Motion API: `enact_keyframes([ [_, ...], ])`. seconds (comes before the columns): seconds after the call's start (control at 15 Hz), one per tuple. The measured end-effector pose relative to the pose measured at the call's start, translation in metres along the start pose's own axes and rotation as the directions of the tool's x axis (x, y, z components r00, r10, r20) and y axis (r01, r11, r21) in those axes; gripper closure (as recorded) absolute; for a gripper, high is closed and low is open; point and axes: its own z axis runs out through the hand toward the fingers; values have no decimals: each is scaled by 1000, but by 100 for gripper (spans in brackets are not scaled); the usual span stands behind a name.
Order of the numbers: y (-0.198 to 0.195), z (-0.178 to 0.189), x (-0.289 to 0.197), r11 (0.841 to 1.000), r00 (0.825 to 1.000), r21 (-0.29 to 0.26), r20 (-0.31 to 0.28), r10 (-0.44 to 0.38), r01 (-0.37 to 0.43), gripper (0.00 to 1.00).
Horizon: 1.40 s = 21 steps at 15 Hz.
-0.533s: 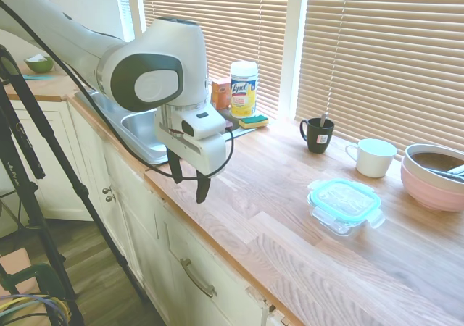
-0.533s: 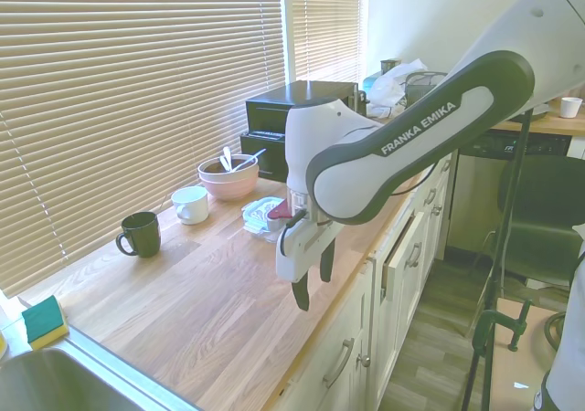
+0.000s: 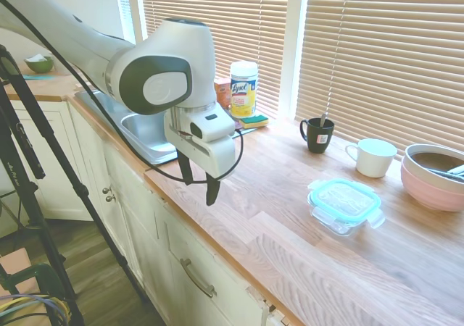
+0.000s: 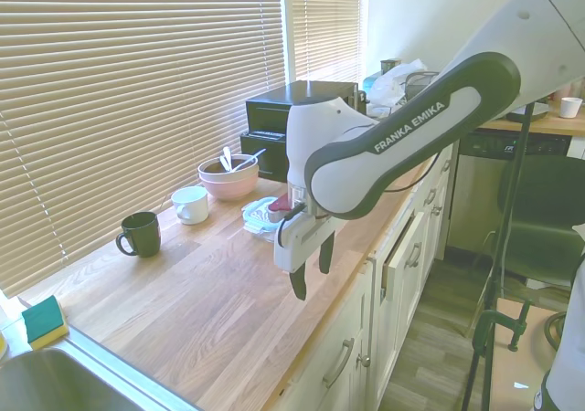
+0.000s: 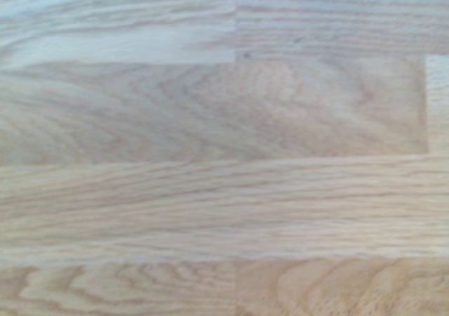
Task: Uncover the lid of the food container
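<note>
First exterior view has the white arm reaching in from the upper left, its hand [image 3: 197,183] hanging over the front edge of the wooden bench [image 3: 290,195], left of centre. Its two dark fingers [image 3: 211,193] point down with a clear gap between them, released and gripping nothing, and they hover above the wood without touching it. The food container [image 3: 341,221] sits at lower right of the frame, well apart from the hand, with the lid [image 3: 344,198] lying flat on top of it, teal rim all round and the snap tabs down at the sides. Behind it, toward the blinds, stand a white cup [image 3: 373,157] and, at the right edge, a large pink bowl [image 3: 433,181]. A dark green mug [image 3: 317,134] stands near the window at upper centre. Further left along the sill are a Lysol wipes tub [image 3: 243,88] and a yellow-and-green sponge [image 3: 254,121], beside the steel sink [image 3: 145,134].

Seen from the second exterior view, the hand [image 4: 309,274] is at centre frame, fingers apart, over the bench edge. The container [image 4: 260,217] is just behind the arm, partly hidden by it, with the pink bowl [image 4: 228,178] and the white cup [image 4: 191,205] to its upper left.

Wrist view shows only blurred wood grain of the bench [image 5: 224,147].
</note>
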Motion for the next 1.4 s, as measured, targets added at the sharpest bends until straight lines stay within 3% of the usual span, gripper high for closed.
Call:
enact_keyframes([
  [0.6, 23, -11, 98, 987, 990, 70, 23, 141, -142, 0],
  [1.2, 72, -22, 184, 951, 967, 178, 82, 243, -254, 0],
  [1.4, 92, -25, 208, 928, 954, 225, 112, 277, -295, 0],
])
